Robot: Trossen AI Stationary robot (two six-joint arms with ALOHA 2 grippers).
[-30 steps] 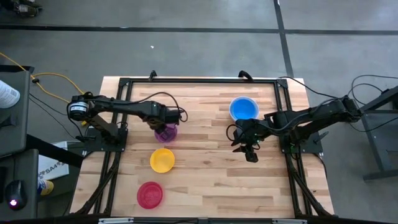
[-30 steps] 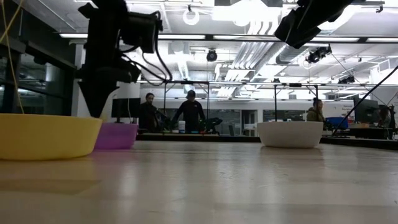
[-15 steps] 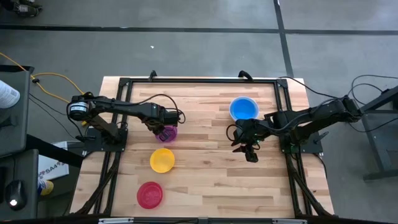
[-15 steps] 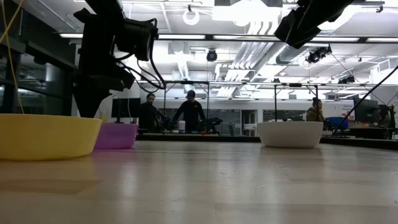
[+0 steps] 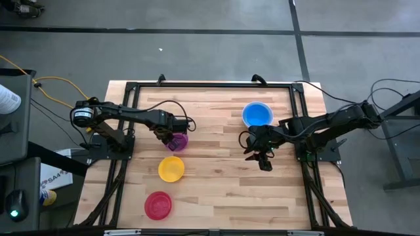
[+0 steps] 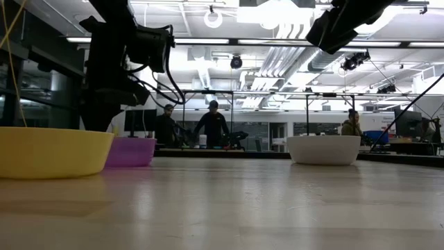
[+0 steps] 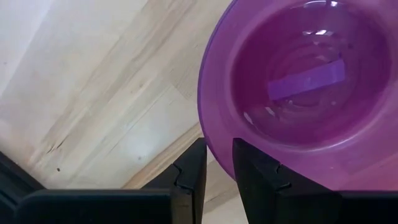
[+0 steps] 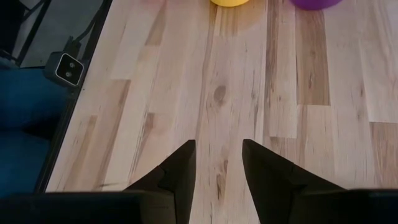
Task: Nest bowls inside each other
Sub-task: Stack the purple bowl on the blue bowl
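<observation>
A purple bowl (image 5: 176, 140) (image 7: 305, 81) stands on the table left of centre. My left gripper (image 5: 165, 134) (image 7: 219, 167) points down at its left rim, open by a narrow gap, with one finger outside the bowl and one over its inside. In the low view the yellow bowl (image 6: 52, 153) hides its fingertips. The yellow bowl (image 5: 171, 168) and a red bowl (image 5: 158, 205) sit nearer the front edge. A blue bowl (image 5: 257, 115) sits inside the white bowl (image 6: 324, 149) at the far right. My right gripper (image 5: 261, 157) (image 8: 217, 165) hangs open above bare wood. My left gripper straddles the purple bowl's left rim (image 7: 211, 146) from above, one finger (image 7: 194, 171) outside the wall and the other (image 7: 255, 174) over the inside. I cannot tell whether either finger touches the rim. The bowl rests on the table.
A black frame (image 5: 210, 85) runs around the wooden tabletop. Bare wood lies in the middle and at the front right (image 5: 262, 196). People stand in the room far beyond the table (image 6: 211, 125).
My left gripper has gone down onto the purple bowl's left rim; its fingertips, earlier visible above the yellow bowl in the low view, are now hidden behind it. The bowl has stayed where it was.
</observation>
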